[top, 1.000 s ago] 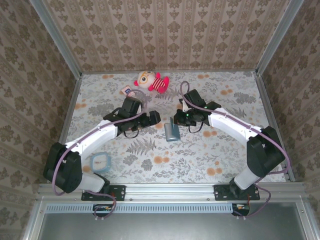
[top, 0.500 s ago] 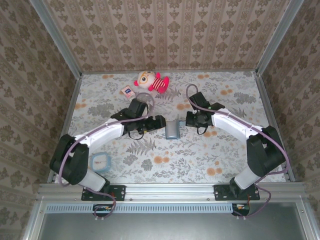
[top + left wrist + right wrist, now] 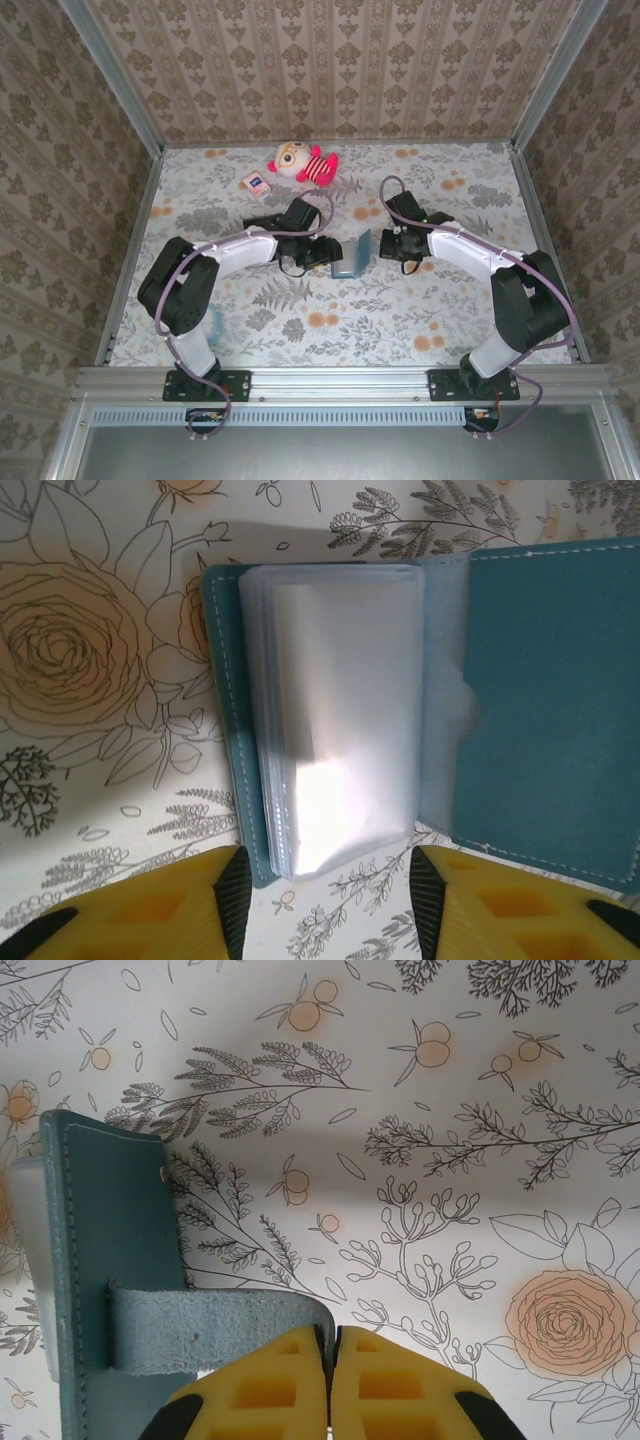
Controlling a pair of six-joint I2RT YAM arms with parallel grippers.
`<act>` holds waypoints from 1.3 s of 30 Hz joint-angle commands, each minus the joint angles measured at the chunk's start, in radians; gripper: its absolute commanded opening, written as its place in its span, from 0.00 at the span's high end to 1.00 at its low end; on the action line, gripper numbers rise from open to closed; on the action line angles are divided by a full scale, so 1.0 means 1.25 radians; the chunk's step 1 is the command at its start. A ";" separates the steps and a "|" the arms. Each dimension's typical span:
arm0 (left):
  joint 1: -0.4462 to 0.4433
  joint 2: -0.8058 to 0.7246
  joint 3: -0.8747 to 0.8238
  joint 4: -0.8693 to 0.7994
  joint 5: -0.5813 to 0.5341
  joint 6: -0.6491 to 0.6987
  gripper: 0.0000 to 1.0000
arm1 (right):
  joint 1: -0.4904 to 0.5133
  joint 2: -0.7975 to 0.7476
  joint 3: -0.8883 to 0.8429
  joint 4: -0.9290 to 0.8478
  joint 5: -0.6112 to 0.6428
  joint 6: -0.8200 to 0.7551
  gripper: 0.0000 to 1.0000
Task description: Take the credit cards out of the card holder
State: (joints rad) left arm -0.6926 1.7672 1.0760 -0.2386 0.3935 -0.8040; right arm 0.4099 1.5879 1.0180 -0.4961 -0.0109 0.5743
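Note:
The teal card holder (image 3: 350, 260) lies open on the flowered table between the two arms. In the left wrist view its cover (image 3: 540, 680) is spread wide and a stack of clear plastic sleeves (image 3: 340, 710) shows in the middle. My left gripper (image 3: 330, 895) is open, its yellow fingers standing either side of the sleeves' near end without touching them. My right gripper (image 3: 328, 1335) is shut on the holder's grey-blue strap (image 3: 210, 1330), holding that flap (image 3: 110, 1260) up on edge. The credit cards are hidden. From above, the left gripper (image 3: 322, 252) and right gripper (image 3: 383, 245) flank the holder.
A plush doll (image 3: 300, 160) and a small white-and-red packet (image 3: 254, 182) lie at the back of the table. Patterned walls with metal rails (image 3: 135, 225) close in the sides and back.
My left arm has swung right to the card holder and its jaws have narrowed. The right gripper has kept hold of the strap and the holder now lies opened.

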 commanded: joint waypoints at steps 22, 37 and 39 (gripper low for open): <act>-0.008 0.102 0.094 -0.052 0.030 0.041 0.65 | -0.009 0.032 -0.015 0.016 -0.050 -0.008 0.94; -0.009 0.142 0.133 -0.079 0.047 0.033 0.56 | -0.010 0.042 -0.016 0.019 -0.050 -0.005 0.93; -0.009 0.147 0.134 -0.082 0.048 0.029 0.55 | -0.009 0.043 -0.016 0.019 -0.050 -0.004 0.93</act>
State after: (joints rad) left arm -0.6964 1.9202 1.2221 -0.3077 0.4419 -0.7738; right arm 0.4026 1.6302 1.0046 -0.4694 -0.0597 0.5751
